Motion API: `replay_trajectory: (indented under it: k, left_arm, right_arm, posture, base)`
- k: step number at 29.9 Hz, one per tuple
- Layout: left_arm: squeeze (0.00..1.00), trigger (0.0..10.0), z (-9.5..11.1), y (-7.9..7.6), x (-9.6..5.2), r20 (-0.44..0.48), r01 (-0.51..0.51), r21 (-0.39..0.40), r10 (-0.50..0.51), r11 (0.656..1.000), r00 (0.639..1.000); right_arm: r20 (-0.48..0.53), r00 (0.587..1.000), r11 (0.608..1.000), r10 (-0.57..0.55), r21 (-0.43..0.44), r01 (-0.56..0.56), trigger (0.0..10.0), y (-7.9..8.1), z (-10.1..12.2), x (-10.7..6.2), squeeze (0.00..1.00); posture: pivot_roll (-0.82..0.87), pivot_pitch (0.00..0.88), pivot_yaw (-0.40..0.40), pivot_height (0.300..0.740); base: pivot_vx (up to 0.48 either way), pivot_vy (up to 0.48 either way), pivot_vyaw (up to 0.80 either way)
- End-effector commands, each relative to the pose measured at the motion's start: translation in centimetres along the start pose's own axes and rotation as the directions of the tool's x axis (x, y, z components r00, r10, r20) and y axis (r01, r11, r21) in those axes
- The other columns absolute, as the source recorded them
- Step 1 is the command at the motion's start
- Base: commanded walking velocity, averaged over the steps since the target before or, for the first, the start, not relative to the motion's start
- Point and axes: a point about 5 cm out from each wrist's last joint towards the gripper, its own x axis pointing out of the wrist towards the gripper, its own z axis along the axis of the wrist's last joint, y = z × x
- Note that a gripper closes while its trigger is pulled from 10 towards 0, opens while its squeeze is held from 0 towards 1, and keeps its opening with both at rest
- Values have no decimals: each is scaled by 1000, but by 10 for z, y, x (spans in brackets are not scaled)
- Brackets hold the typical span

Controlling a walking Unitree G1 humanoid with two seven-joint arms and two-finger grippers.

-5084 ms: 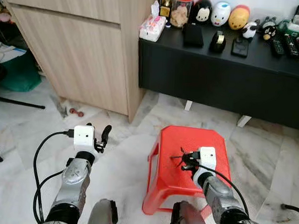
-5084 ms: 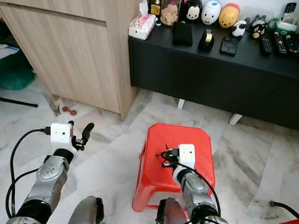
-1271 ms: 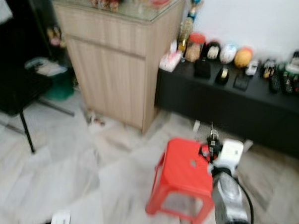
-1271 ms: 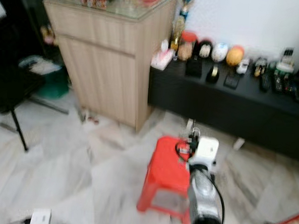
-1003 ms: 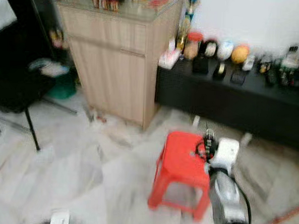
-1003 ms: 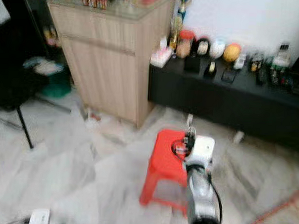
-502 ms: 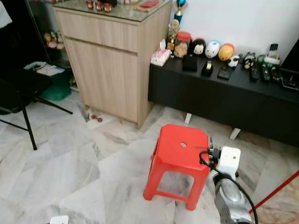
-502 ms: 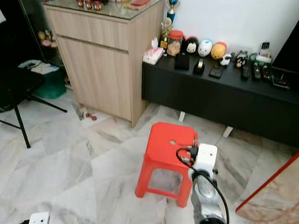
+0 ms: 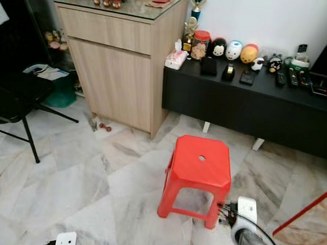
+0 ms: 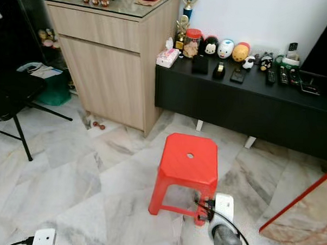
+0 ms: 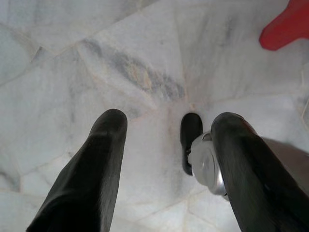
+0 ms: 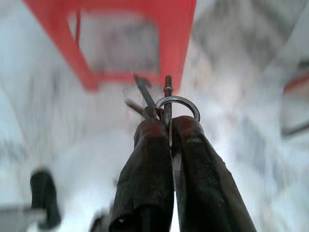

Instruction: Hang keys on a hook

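Observation:
My right gripper (image 12: 169,123) is shut on a metal key ring (image 12: 177,104) with a few dark keys sticking out past the fingertips. In the eye views this gripper (image 9: 223,212) hangs low by the front right leg of the red plastic stool (image 9: 200,162), with the keys (image 10: 201,206) at its tip. My left gripper (image 11: 166,121) hangs open over the marble floor with nothing between its fingers; its white wrist box (image 9: 66,240) sits at the bottom left.
A tall wooden cabinet (image 9: 123,50) stands at the back left. Beside it runs a low black console (image 9: 251,99) carrying toys and remotes. A black chair (image 9: 12,99) is at the left, and a red-edged marble tabletop (image 9: 306,221) at the bottom right.
The camera has risen and pulled back from the stool. My right gripper, keys still in it, has risen a little and is now near the stool's front leg.

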Motion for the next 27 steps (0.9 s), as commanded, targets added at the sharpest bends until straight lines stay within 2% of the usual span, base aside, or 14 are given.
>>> replay_trajectory:
  k: [1,2,4,8,14,19,21,27]
  left_arm:
    - [0,10000,-7,-2,-1,-42,12,14,-11,1000,999]
    - [0,10000,-7,-2,-1,-42,12,14,-11,1000,999]
    - [0,10000,-9,-3,-2,-48,12,18,-11,1000,999]
    - [0,10000,-11,-4,-2,-61,16,27,-14,1000,998]
    - [0,10000,-16,-4,-3,-90,26,56,-20,998,996]
    - [0,10000,-14,-6,-2,-93,34,71,-27,997,995]
    - [0,10000,-12,-9,-1,-93,45,82,-37,996,995]
    - [0,10000,-6,-11,1,-86,44,82,-37,996,996]
  right_arm:
    - [-52,998,1000,-26,-1,26,10000,-9,-15,-2,0]
    - [-52,998,1000,-26,-1,26,10000,-9,-15,-2,0]
    - [-130,990,999,-51,9,53,10000,-14,-36,-6,0]
    - [-189,979,997,-75,16,79,10000,-18,-52,-10,0]
    - [-143,989,998,-50,39,56,10000,-12,-48,-9,0]
    - [-107,994,998,-37,46,42,10000,-6,-35,-6,0]
    - [-61,998,997,-32,70,36,10000,-4,-29,-5,0]
    - [-65,997,996,-37,81,42,10000,-2,-27,-4,0]
  posture:
    - [-30,0,-42,740]
    - [-30,0,-42,740]
    - [-34,0,-40,740]
    - [-24,12,-40,740]
    - [-38,20,-36,740]
    - [-39,31,-32,740]
    - [-33,36,-33,740]
    - [-33,45,-30,740]
  base:
    - [0,0,0]
    - [0,0,0]
    - [0,0,0]
    - [0,0,0]
    - [0,0,0]
    - [0,-277,0]
    - [0,-279,0]
    - [0,-281,0]
